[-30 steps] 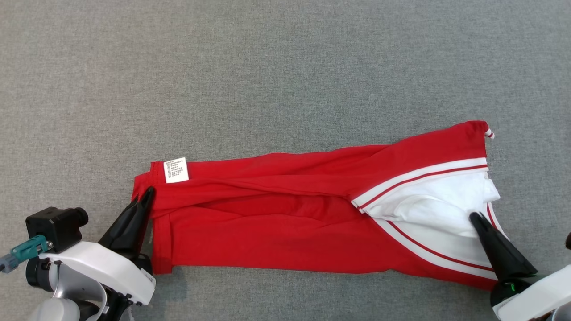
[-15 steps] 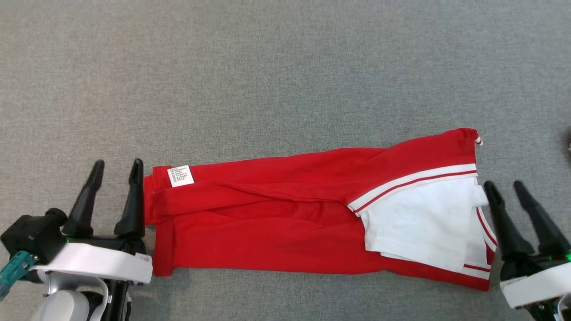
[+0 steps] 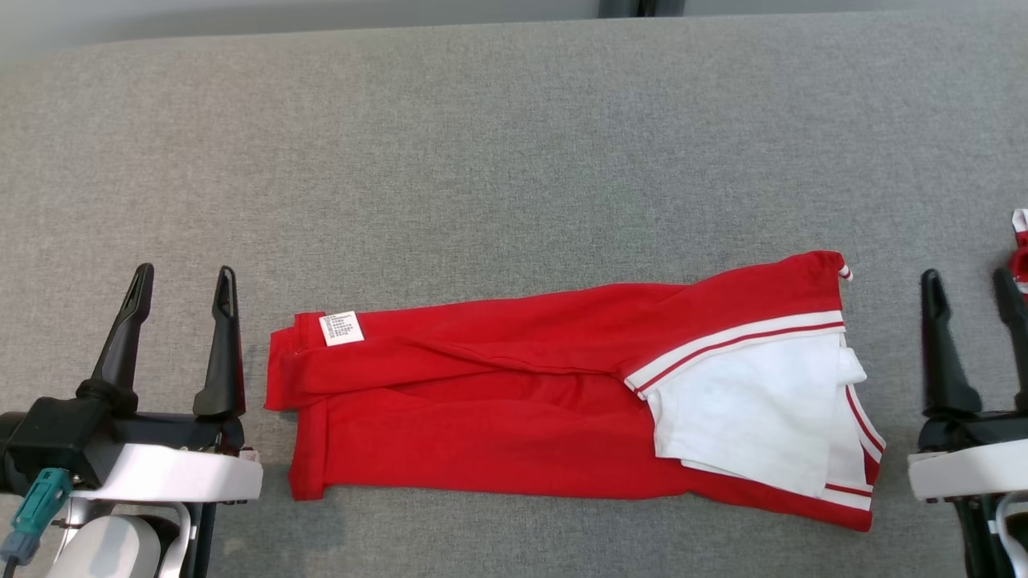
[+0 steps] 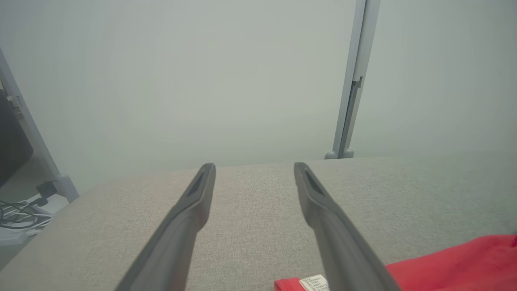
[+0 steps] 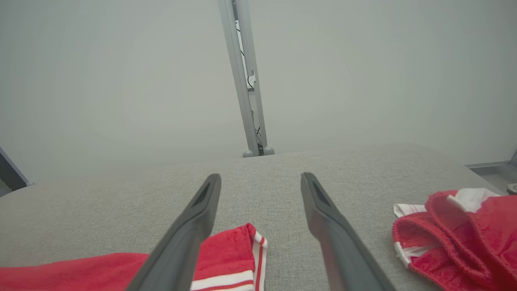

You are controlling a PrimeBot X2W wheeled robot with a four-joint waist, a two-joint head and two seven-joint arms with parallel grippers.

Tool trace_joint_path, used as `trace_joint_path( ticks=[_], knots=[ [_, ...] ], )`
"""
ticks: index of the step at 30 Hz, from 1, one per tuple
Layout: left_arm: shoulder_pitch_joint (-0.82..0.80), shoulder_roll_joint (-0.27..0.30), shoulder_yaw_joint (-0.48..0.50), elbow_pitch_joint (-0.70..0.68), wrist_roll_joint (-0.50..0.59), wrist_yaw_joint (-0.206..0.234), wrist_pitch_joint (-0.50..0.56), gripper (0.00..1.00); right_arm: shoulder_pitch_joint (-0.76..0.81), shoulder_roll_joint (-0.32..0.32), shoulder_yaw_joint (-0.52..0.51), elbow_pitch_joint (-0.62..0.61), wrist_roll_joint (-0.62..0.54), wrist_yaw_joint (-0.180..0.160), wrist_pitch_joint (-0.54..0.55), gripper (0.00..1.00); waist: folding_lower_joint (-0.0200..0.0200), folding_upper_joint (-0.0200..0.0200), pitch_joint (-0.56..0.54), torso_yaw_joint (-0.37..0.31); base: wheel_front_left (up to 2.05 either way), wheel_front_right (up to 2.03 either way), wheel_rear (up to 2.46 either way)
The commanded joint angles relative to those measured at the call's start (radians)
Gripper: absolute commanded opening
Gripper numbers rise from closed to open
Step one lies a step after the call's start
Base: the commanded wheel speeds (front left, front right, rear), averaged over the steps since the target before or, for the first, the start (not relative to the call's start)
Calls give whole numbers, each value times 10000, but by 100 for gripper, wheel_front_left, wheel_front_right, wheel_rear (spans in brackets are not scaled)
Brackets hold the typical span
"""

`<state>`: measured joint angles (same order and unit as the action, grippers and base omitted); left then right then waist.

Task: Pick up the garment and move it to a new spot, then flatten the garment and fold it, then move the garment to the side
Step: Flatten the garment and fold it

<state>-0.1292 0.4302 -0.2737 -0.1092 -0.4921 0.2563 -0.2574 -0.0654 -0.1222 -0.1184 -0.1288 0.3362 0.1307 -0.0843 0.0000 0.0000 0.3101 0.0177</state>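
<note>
Now the big grey padded table (image 3: 514, 144) has one long red garment (image 3: 482, 417) lying across its near half, stretched from left to right. It is folded into a long strip. Its right end has a white part with red stripes (image 3: 747, 409), and that part lies flat on top of the red.

A second ago both grippers were pinching this garment, one at each end. They have since let go and pulled back. The left gripper (image 3: 185, 273) sits just beside the garment's left end with its two dark fingers spread wide, holding nothing and not touching the cloth. The right gripper (image 3: 967, 277) sits off the right end, a little gap away, and its fingers are spread wide too. The white part was bunched up under the right fingers then and looks smoother now. The head camera has tipped up as well, so the far edge of the table shows.

Another small red and white piece of clothing (image 5: 456, 230) lies bunched up just to the right of the right gripper. A little white label (image 3: 341, 327) sits on the garment's top left corner.

I think this fold is laid down. The strip likely needs one more fold across, then a move to the side.
</note>
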Motion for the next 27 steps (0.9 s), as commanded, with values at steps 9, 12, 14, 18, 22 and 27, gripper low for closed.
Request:
trace_joint_path(
  ticks=[9,12,14,18,22,27],
  knots=[
    [-242,-62,353,708,181,-768,-92,100,-22,33,417,714,-673,0,-200,100,0,0,-182,189,0,0,0],
    [-269,-179,461,852,263,-1004,-92,100,-85,-49,520,909,-626,0,-235,100,0,0,-190,255,0,0,0],
    [-296,-244,498,942,307,-1126,-93,100,-100,-98,578,1063,-595,0,-198,100,0,0,-198,299,0,0,0],
    [-338,-397,549,1046,466,-1309,-94,100,-109,-236,672,1555,-555,0,-174,100,0,0,-192,378,0,0,0],
    [-371,-538,526,1123,554,-1431,-82,100,-25,-352,835,2403,-486,0,-153,100,0,0,-162,474,0,0,0],
    [-438,-681,471,1199,631,-1574,-83,100,-118,-364,1044,3478,-351,0,-287,100,0,0,-110,571,0,0,0]
  ],
)
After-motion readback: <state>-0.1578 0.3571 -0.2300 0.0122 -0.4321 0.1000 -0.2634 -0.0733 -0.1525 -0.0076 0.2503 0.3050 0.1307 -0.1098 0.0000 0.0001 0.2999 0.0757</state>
